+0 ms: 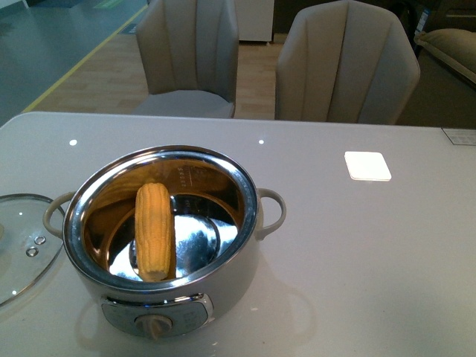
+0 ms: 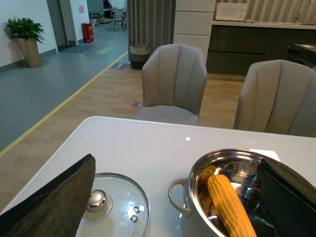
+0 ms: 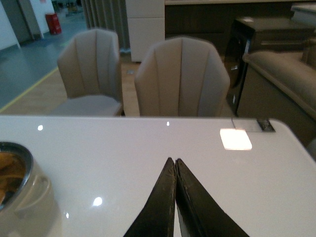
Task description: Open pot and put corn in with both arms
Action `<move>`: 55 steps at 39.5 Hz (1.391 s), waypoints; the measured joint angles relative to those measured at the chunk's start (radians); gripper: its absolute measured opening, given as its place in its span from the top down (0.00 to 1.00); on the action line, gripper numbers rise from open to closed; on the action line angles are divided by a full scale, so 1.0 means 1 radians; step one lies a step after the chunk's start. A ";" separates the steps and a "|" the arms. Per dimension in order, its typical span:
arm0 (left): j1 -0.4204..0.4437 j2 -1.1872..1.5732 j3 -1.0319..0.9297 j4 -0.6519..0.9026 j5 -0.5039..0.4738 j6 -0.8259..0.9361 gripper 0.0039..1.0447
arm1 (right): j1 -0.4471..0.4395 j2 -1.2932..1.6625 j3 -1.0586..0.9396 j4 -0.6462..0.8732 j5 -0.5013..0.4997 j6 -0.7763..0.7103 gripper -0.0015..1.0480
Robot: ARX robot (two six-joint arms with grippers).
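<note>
The cream-white pot (image 1: pixel 245 256) stands open on the table. The yellow corn (image 1: pixel 155 229) leans inside it, one end on the bottom. The glass lid (image 1: pixel 18 242) lies flat on the table left of the pot. Neither arm shows in the front view. In the left wrist view the left gripper (image 2: pixel 173 197) is open and empty, its fingers (image 2: pixel 59 200) wide apart above the lid (image 2: pixel 116 205) and the pot (image 2: pixel 195 195), with the corn (image 2: pixel 229 207) between them. The right gripper (image 3: pixel 175 162) is shut and empty over bare table, right of the pot (image 3: pixel 29 207).
Two beige chairs (image 1: pixel 190 56) (image 1: pixel 346 63) stand behind the table's far edge. A white square patch (image 1: pixel 367 165) lies on the table at the right. A small panel (image 1: pixel 460 135) sits at the far right edge.
</note>
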State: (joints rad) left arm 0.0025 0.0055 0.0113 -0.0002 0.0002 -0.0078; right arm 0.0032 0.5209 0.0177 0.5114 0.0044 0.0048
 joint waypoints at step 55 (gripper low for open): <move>0.000 0.000 0.000 0.000 0.000 0.000 0.06 | 0.000 -0.515 0.000 -0.510 -0.002 -0.001 0.86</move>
State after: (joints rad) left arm 0.0025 0.0055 0.0113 -0.0002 -0.0002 -0.0078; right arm 0.0032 0.0063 0.0177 0.0013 0.0021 0.0036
